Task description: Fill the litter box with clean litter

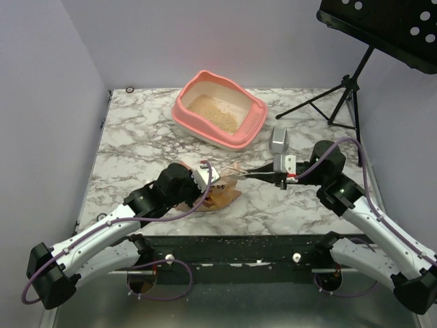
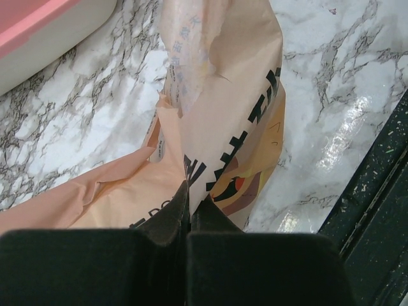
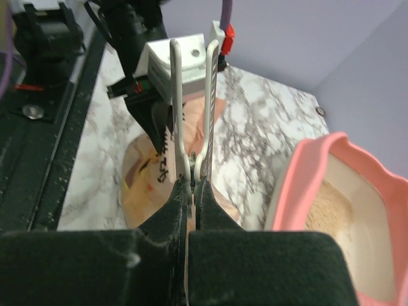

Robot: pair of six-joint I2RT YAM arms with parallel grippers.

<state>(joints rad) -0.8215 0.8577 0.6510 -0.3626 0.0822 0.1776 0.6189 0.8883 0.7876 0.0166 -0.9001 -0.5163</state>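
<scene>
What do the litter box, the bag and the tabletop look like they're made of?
Litter box: moulded plastic, smooth pink rim, cream wall.
Bag: thin peach film or coated paper, creased and printed; can't tell which.
Tabletop: glossy marble pattern, reflecting light, possibly laminate rather than stone.

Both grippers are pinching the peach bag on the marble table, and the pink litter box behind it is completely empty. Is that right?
Not quite: the litter box holds beige litter on its floor, as the top external view shows. Only the left gripper pinches the peach bag; the right gripper holds a metal scissors-like tool.
</scene>
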